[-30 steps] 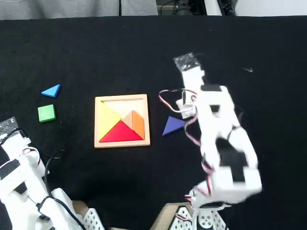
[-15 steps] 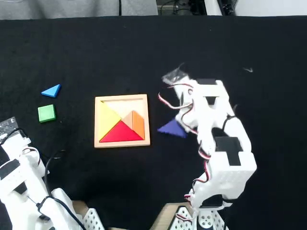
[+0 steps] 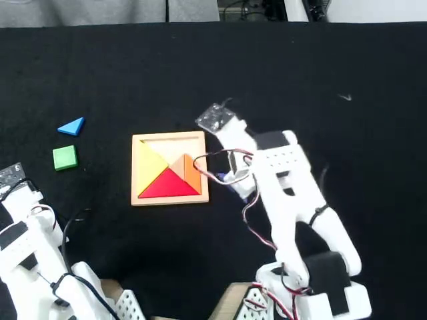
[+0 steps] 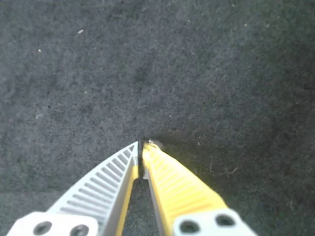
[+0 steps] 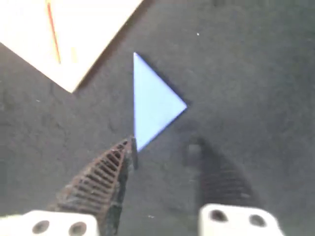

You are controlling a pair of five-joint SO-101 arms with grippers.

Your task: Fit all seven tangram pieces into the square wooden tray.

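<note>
**Loose at the edge: dark blue triangle [image 5: 153, 101] just beside square wooden tray [image 3: 170, 201]**

Nearest, low at the left of the table: left gripper [image 4: 142, 148], tips pressed together with nothing between them, over black cloth [image 4: 221, 59].

Farther in, right of centre: right arm stretched toward the tray, right gripper [image 5: 162, 145] spread wide and holding nothing. Just ahead of the parted fingers, the dark blue triangle flat on the cloth, one corner right beside the dark ribbed fingertip [image 5: 118, 164]; touching or not, hard to judge. From above, a sliver of blue under the wrist, close to the tray's right edge.

Next, near the middle of the table, the tray lying flat. Inside it:
- yellow triangle [image 3: 148, 165] along the left side
- red triangle [image 3: 168, 185] along the near side
- orange piece [image 3: 193, 173] against the right side
- pale bare wood across the far strip

Well off to the left: green square [image 3: 65, 157] loose on the cloth. Farthest, just beyond the square and apart from it: light blue triangle [image 3: 71, 126].
</note>
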